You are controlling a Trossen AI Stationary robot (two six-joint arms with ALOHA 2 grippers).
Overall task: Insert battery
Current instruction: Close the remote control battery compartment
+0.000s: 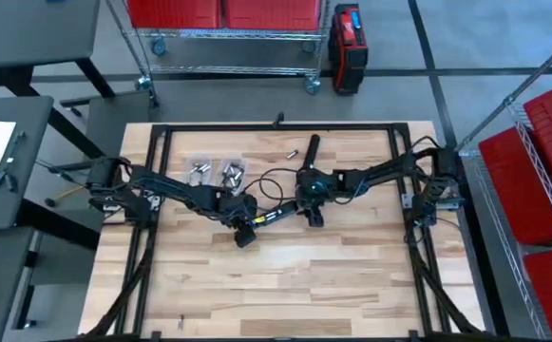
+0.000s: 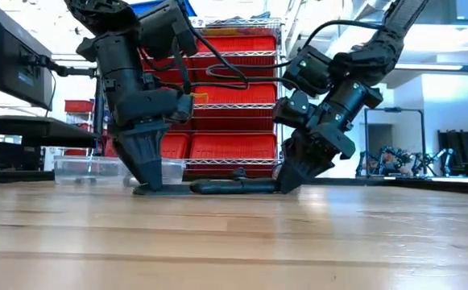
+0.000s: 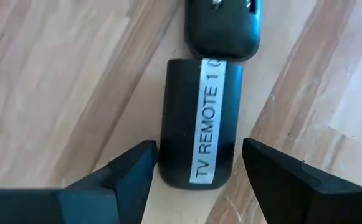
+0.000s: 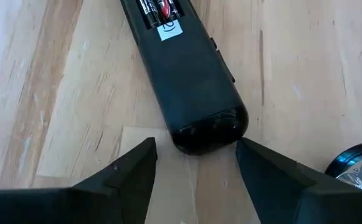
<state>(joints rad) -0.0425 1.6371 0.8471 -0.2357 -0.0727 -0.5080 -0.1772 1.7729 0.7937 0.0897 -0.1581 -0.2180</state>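
Desk: a light wooden desk (image 1: pixel 285 275) with a black frame around it. Both dark arms reach in to its middle.

Remote: a long black plastic TV remote (image 4: pixel 187 68) lies flat on the desk between the two arms. Its back faces up and the battery slot is open, with batteries (image 4: pixel 159 9) showing inside (one has a red end).

Cover: a short black plastic battery cover (image 3: pixel 200 121) with a white label that reads "TV REMOTE 1" lies flat on the desk, just at the rounded end of the remote.

Left end effector: the left end effector (image 3: pixel 196 171) points down at the desk, right at the cover. Its two fingers are spread apart, one on each side of the cover's near end, and they do not pinch it.

Right end effector: the right end effector (image 4: pixel 196 162) leans down at the other end of the remote. Its fingers are spread wide too, with the remote's round end just in front of the gap. It grips nothing.

Spare parts: two small clear plastic bins (image 1: pixel 214 172) with little metal pieces sit on the desk behind the left arm, and one small battery (image 1: pixel 292 152) lies alone nearby.

Behind: wire shelves with red bins (image 2: pixel 225 89) stand past the desk.
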